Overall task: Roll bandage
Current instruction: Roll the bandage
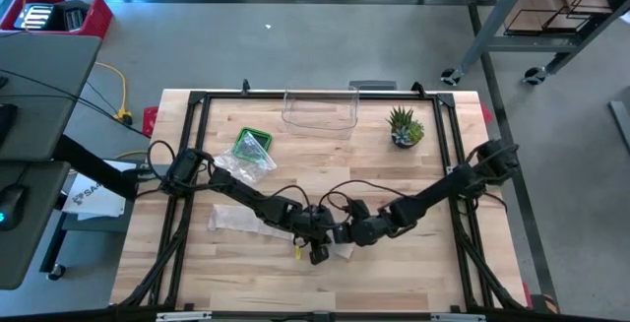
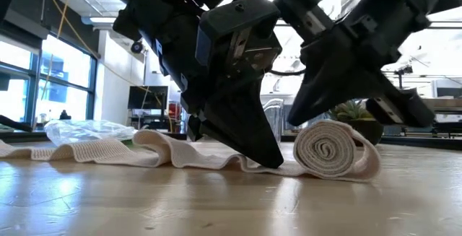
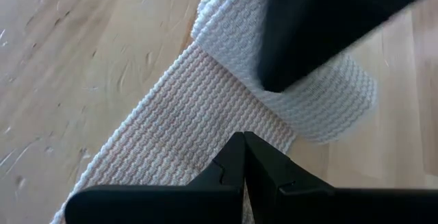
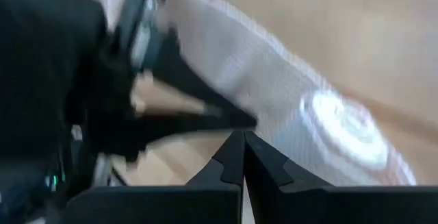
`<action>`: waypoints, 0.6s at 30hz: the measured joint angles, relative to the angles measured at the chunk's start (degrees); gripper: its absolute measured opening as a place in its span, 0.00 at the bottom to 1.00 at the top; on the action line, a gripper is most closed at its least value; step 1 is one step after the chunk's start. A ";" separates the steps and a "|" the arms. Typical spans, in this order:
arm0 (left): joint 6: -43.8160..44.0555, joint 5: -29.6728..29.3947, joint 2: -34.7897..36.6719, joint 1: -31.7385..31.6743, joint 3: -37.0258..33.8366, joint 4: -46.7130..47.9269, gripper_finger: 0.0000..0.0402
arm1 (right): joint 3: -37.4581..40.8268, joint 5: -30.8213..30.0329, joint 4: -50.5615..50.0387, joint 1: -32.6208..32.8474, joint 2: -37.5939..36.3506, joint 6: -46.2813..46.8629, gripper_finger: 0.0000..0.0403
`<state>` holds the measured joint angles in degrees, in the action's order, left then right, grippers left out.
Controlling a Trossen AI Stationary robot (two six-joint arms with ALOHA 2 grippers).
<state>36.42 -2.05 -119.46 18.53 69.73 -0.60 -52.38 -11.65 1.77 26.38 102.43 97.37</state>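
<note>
- Near the table's point(image 1: 177, 273) front edge, at its middle: the bandage point(image 2: 216, 156), partly rolled, its loose strip trailing toward the left edge.
- Left gripper point(image 2: 271, 160), fingers together, tip pressing the strip beside the roll point(image 2: 328, 149).
- Right gripper point(image 1: 346, 235), fingers together, just beside the roll.
- Bare wood lies toward the front corners.
- Low and right wrist views show the roll's spiral end; high and low views, the plant point(image 1: 405, 126) and plastic bag point(image 1: 246, 155) well behind.

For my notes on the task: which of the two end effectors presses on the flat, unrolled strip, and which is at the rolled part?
The left end effector presses the flat strip of the bandage; the right end effector is at the roll.
</note>
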 joint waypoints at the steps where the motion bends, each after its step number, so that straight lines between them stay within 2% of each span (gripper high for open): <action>1: -0.02 0.00 0.00 -0.09 0.00 0.02 0.00 | -0.02 1.00 -0.28 0.40 0.00 -0.06 0.00; 10: -0.02 -0.02 0.00 -0.13 0.00 0.24 0.00 | -0.09 2.30 -6.57 4.52 -1.00 2.66 0.00; 18: -0.02 -0.06 0.00 -0.13 0.00 0.35 0.00 | -0.07 1.88 -9.30 5.59 -3.13 2.73 0.00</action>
<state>36.40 -2.11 -119.46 18.39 69.73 -0.25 -52.45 -9.77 -7.53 31.97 99.30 100.10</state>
